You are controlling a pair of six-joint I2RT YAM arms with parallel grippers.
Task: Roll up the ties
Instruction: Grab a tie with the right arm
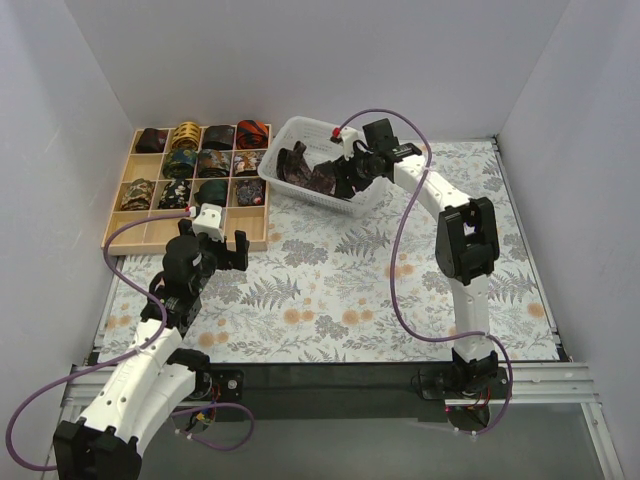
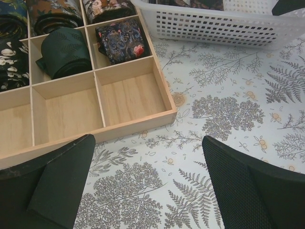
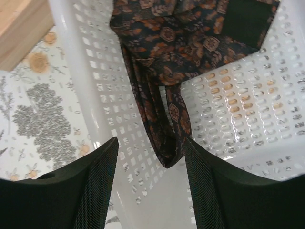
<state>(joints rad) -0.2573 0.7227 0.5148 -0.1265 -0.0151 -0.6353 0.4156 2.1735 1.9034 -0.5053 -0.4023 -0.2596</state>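
Observation:
A dark brown-maroon tie (image 3: 176,43) with orange-red print lies crumpled in the white mesh basket (image 3: 252,95). A folded loop of it lies below my right gripper's fingers. My right gripper (image 3: 150,157) is open inside the basket, over the ties (image 1: 310,172); it also shows in the top view (image 1: 352,172). My left gripper (image 2: 150,191) is open and empty, well above the fern-print cloth at the wooden tray's (image 2: 143,125) front right corner; it also shows in the top view (image 1: 213,243).
The gridded tray (image 1: 118,240) at the back left holds several rolled ties, among them a green one (image 2: 64,52) and a blue paisley one (image 2: 119,40). Its front row compartments are bare wood. The basket (image 1: 310,121) stands just right of the tray. White walls enclose the table.

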